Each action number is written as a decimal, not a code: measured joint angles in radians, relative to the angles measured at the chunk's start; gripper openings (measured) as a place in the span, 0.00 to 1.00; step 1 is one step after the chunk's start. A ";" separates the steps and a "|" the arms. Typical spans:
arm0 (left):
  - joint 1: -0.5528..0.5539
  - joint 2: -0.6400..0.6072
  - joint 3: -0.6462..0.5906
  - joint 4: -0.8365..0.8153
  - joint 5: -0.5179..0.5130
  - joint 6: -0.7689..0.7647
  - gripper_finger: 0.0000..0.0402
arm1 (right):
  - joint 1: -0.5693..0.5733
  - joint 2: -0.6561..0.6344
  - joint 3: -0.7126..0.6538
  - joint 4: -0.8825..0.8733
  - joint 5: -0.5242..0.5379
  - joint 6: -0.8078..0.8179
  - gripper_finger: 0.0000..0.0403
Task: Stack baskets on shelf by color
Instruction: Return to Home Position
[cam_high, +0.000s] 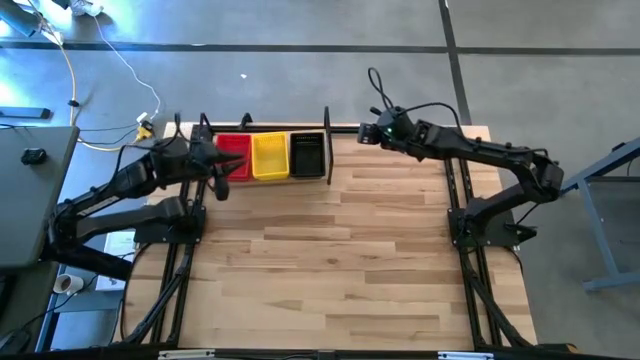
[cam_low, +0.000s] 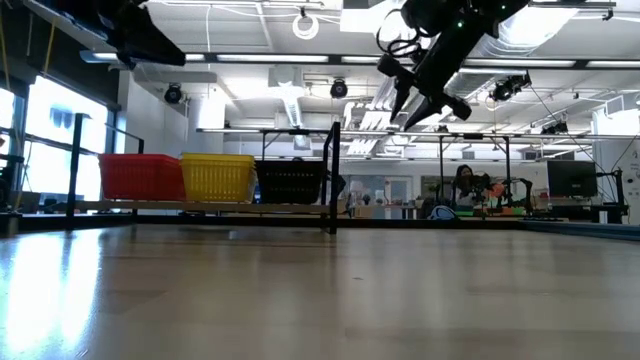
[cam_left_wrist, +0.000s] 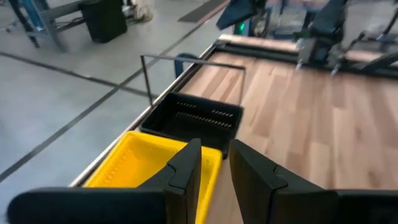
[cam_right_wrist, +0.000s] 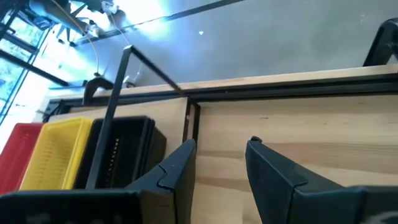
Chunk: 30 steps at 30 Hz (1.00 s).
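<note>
Red, yellow and black baskets stand side by side on the shelf at the table's far edge, left of its right end post. In the low view they rest with their bottoms on the shelf board. My left gripper hovers over the red and yellow baskets, slightly open and holding nothing. The left wrist view shows its gripper above the yellow basket, with the black one beyond. My right gripper is raised to the right of that post, open and holding nothing.
The slatted wooden tabletop stretches toward the near edge. The tabletop right of the shelf's end post is bare. Cables lie on the floor beyond the far left corner. A person sits at a desk far behind the table.
</note>
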 joint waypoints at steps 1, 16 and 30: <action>0.000 -0.023 -0.014 0.006 0.011 -0.013 0.18 | 0.007 0.000 0.000 0.000 0.003 0.000 0.31; 0.000 -0.336 -0.269 0.100 0.042 -0.190 0.18 | 0.048 -0.178 0.000 -0.027 0.016 -0.134 0.31; 0.000 -0.485 -0.403 0.252 0.016 -0.338 0.18 | 0.048 -0.509 0.000 -0.068 0.027 -0.372 0.31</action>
